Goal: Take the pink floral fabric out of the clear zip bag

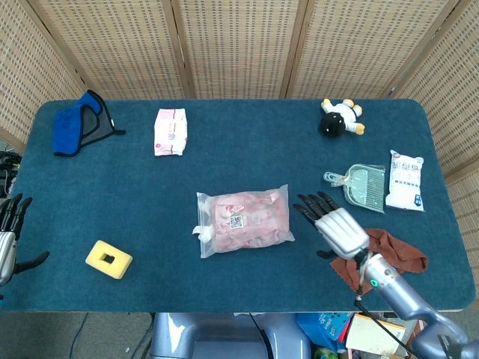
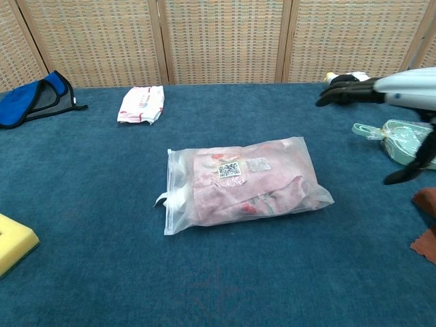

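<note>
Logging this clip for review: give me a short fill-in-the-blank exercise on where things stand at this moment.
1. The pink floral fabric lies ____ the clear zip bag.
2. The right hand hovers beside the bag with its fingers ____.
3. The yellow sponge block lies nearest the robot's ____ hand.
4. The brown cloth lies nearest the robot's ____ arm.

Missing words: inside; spread; left; right

Woven rattan screen panels in pale wooden frames standing behind a table, a deep blue carpet-like cloth covering the tabletop, even indoor light falling across it, grey floor showing below the near edge
</note>
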